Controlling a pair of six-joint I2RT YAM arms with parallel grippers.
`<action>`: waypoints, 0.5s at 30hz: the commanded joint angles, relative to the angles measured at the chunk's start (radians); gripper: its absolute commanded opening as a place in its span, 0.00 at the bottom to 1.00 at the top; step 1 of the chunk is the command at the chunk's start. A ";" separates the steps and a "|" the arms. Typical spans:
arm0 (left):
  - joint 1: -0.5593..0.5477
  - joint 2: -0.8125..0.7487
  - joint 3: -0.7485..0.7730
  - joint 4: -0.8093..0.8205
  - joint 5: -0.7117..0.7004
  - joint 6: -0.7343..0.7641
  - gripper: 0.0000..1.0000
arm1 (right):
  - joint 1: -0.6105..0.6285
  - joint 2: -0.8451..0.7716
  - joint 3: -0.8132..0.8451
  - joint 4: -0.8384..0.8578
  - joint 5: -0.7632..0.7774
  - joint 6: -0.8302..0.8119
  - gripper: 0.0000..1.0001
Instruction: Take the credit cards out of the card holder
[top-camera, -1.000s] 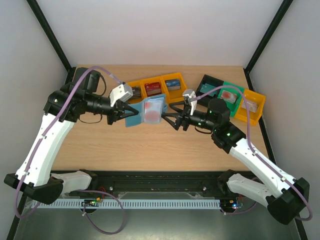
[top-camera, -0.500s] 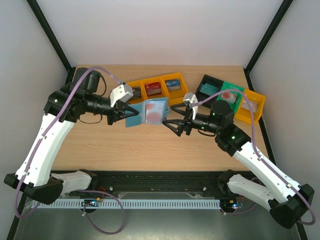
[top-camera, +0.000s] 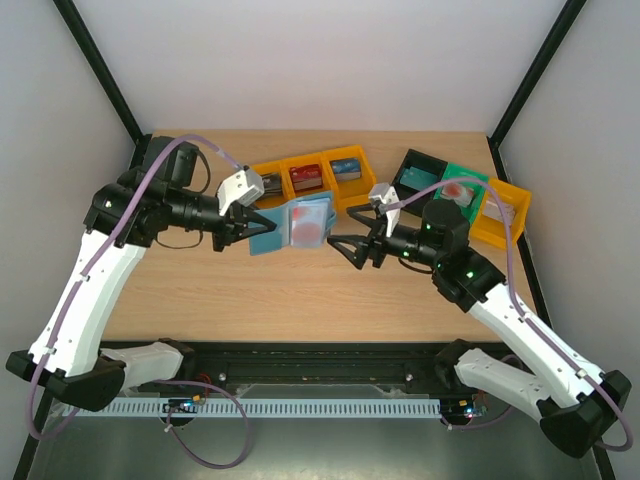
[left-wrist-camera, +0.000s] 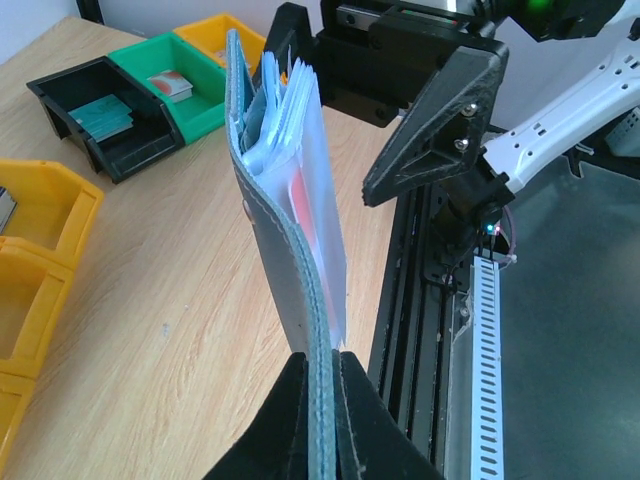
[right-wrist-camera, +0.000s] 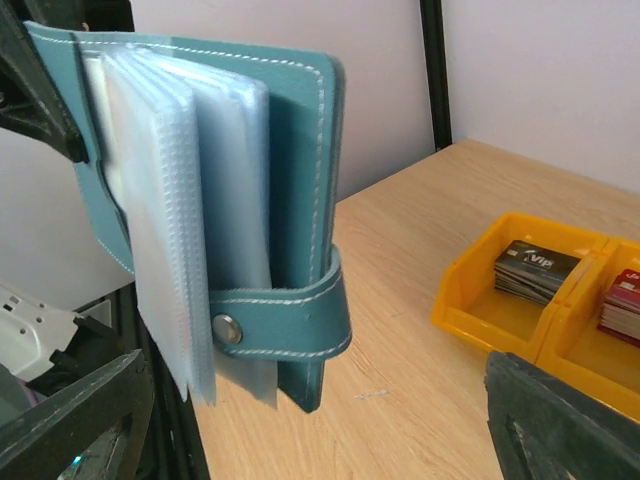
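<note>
My left gripper is shut on the cover flap of the teal-blue card holder and holds it up above the table, open, with its pale clear sleeves fanned. In the left wrist view my left gripper pinches the holder edge-on. A red-and-white credit card shows through one sleeve. My right gripper is open and empty, a short way right of the holder and not touching it. The right wrist view shows the holder and its snap tab ahead of my open right gripper.
A row of yellow bins with stacked cards stands behind the holder, and shows in the right wrist view. A black bin, a green bin and a yellow bin stand at the back right.
My right gripper has moved only slightly, to the right, and stays open. The left gripper still holds the holder in about the same place.
</note>
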 joint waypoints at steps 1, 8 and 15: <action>0.001 -0.022 0.033 -0.020 0.037 0.024 0.02 | 0.005 0.027 0.055 0.013 -0.037 0.026 0.89; 0.001 -0.017 0.018 -0.008 0.039 0.021 0.02 | 0.005 0.019 0.027 0.049 -0.112 0.036 0.89; 0.001 -0.016 0.018 -0.011 0.040 0.022 0.02 | 0.005 -0.028 0.036 -0.063 -0.068 -0.069 0.90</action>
